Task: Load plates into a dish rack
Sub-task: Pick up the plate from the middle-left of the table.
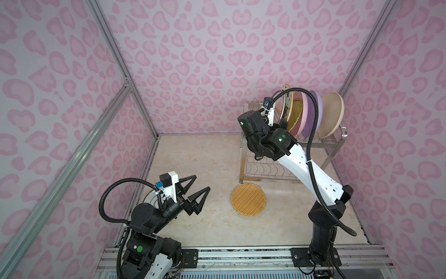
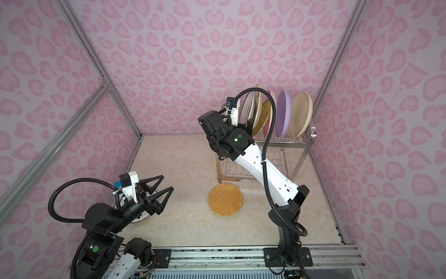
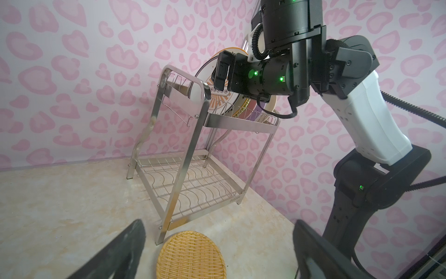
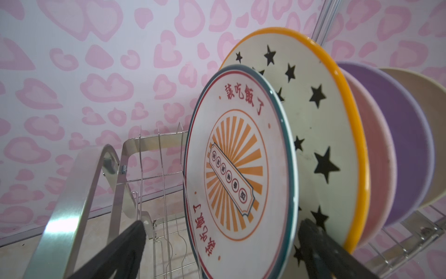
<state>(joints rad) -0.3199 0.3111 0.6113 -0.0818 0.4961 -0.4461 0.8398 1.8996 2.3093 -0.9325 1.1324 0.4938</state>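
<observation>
White plate (image 1: pixel 150 201) under left arm (image 1: pixel 144 217) shows only in both top views.

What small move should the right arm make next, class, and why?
Probably draw the right gripper straight back from the sunburst plate: its jaws stand open either side of it, and it stands upright in the dish rack. A woven plate lies on the table, unloaded.

Top views overlook everything; wrist views face the dish rack (image 3: pixel 231 123) nearer.
</observation>
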